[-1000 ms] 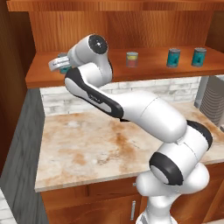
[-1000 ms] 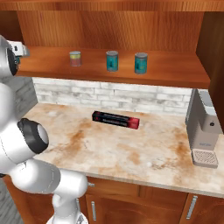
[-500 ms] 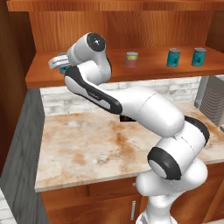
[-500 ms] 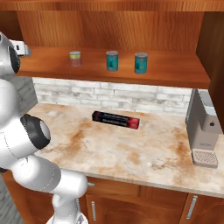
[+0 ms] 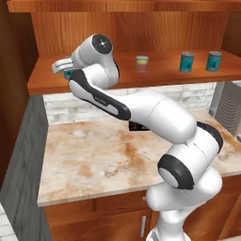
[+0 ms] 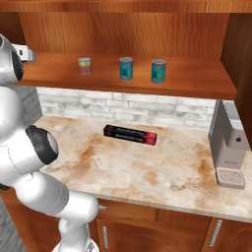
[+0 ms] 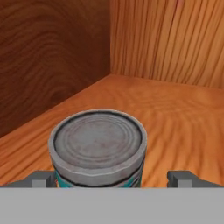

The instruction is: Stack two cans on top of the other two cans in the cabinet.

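The hand (image 5: 62, 67) has edged further left along the cabinet (image 5: 155, 28) shelf, fingers spread wide, nothing gripped, straddling a teal can (image 7: 98, 148) at six o'clock: grasp imminent.

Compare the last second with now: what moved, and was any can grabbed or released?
The gripper stayed at the shelf's left end, shifting only slightly around the teal can there. Its fingers stand open on either side of that can, apart from it, so nothing is grabbed yet. The yellow-labelled can, the other two teal cans and the black-and-red box stayed put.
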